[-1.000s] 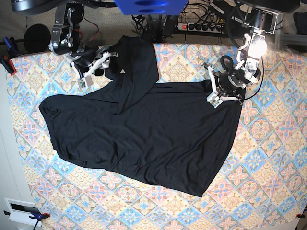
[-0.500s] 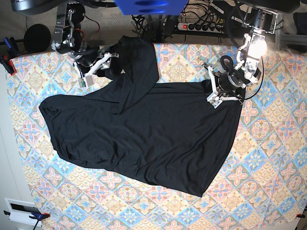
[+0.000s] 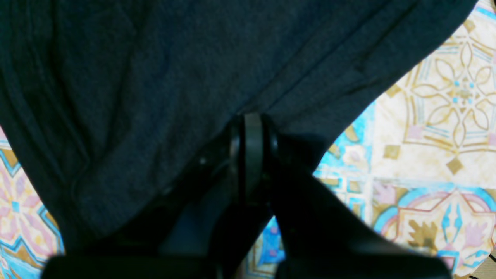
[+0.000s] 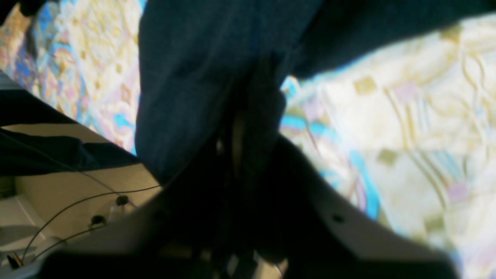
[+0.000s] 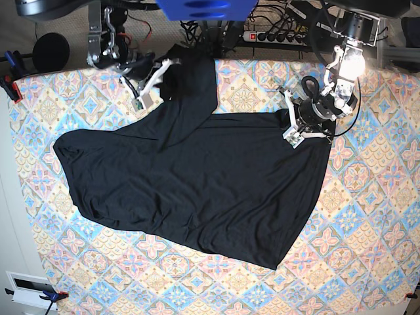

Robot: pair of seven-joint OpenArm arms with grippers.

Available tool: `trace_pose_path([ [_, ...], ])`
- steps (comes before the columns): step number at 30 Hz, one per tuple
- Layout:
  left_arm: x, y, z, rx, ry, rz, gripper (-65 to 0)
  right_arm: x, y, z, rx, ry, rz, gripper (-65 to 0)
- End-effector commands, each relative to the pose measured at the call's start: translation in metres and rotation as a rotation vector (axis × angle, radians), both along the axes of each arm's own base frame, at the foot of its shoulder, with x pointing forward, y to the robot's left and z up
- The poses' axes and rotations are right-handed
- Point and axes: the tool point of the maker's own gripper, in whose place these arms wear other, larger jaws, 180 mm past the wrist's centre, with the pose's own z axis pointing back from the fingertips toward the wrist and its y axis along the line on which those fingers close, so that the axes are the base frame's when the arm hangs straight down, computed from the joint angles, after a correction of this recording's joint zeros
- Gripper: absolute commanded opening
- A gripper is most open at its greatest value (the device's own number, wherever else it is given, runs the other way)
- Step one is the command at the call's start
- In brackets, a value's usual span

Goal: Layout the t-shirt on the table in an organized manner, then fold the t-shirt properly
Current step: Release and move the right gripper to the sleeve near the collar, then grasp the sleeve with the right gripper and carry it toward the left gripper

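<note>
Right gripper (image 5: pixel 159 73): clamped on a bunched fold of the black t-shirt (image 5: pixel 197 184).
Left gripper (image 5: pixel 291 129): pinching the hem.
Shirt: spread on the patterned table (image 5: pixel 367 216), slack fold between both grippers.

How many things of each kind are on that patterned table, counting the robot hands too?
Black t-shirt: 1
Robot hands, left hand and right hand, both pinching the shirt: 2
Patterned table: 1
Total: 4
</note>
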Motion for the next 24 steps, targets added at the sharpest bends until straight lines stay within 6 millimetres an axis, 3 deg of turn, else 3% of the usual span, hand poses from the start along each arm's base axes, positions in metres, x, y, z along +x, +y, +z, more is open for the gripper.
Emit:
trace_pose_path([
  [1, -0.038, 0.024, -0.029, 0.155, 0.161, -0.025, -65.0, 0.004, 0.001, 0.010, 0.006, -0.033, 0.005, -65.0],
  [8, -0.038, 0.024, -0.029, 0.155, 0.161, -0.025, -65.0, -0.006, 0.008, 0.033, 0.010, -0.077, 0.031, -65.0],
  [13, -0.038, 0.022, -0.029, 0.152, 0.161, -0.024, -65.0, -0.034, 0.009, 0.028, -0.004, 0.007, 0.066, -65.0],
  [19, -0.039, 0.022, -0.029, 0.153, 0.163, -0.026, -65.0, -0.020, 0.053, 0.050, 0.118, -0.051, 0.152, -65.0],
  [24, -0.039, 0.022, -0.030, 0.153, 0.164, -0.024, -65.0, 0.004, 0.058, 0.062, 0.122, -0.120, 0.173, -65.0],
])
